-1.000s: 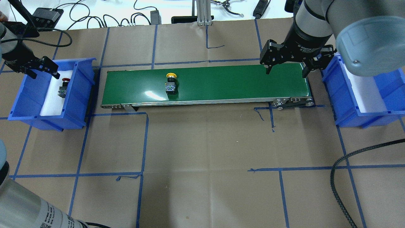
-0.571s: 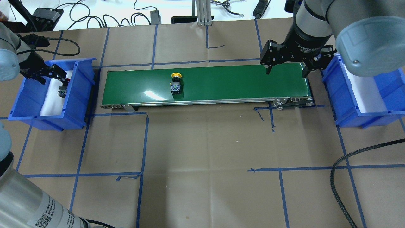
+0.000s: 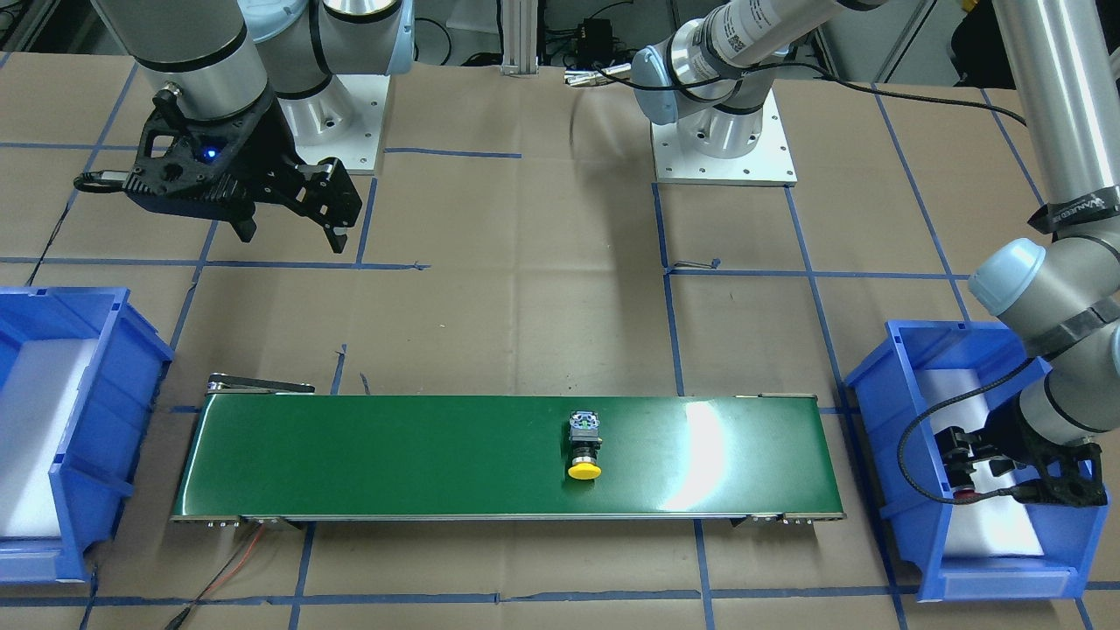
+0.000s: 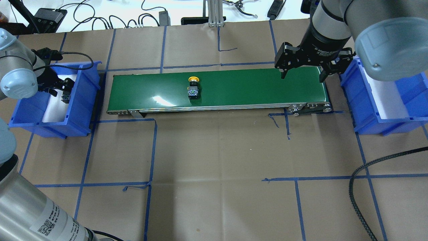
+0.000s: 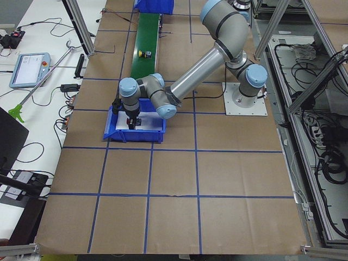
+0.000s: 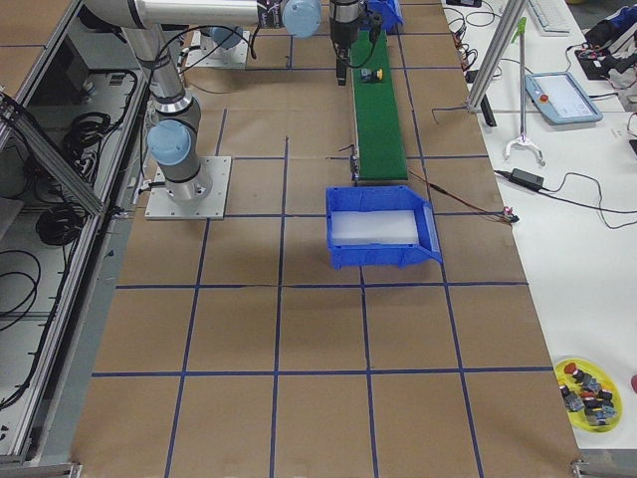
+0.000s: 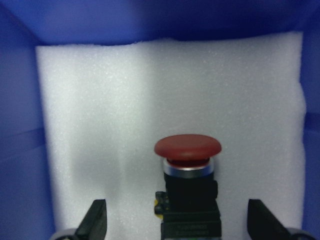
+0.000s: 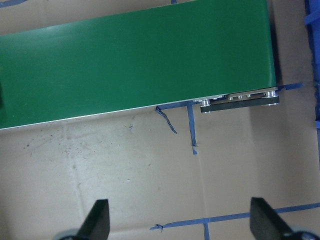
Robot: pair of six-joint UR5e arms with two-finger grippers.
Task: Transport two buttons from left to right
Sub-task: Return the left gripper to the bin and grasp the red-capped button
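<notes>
The yellow button [image 4: 193,88] lies on its side on the green belt [image 4: 250,87], a little left of the middle, cap towards the far edge. The red button [image 7: 187,165] rests on white foam in the left blue bin [image 4: 83,110]. My left gripper [image 7: 179,221] is down in that bin and open, one finger [image 7: 97,220] on each side of the button's black body, touching nothing. In the overhead view the left gripper [image 4: 63,88] hides most of that button. My right gripper [image 4: 302,77] hangs open and empty over the bare table on the near side of the belt's right end.
A second blue bin [image 4: 364,110] with white foam stands off the belt's right end, holding nothing visible. A thick black cable [image 4: 361,187] curls over the near right table. Wires and tools lie along the far edge. A yellow dish of parts [image 6: 587,390] sits on a side table.
My left gripper came down into the left bin around the red button. The yellow button rode rightwards along the belt. The right arm stayed still.
</notes>
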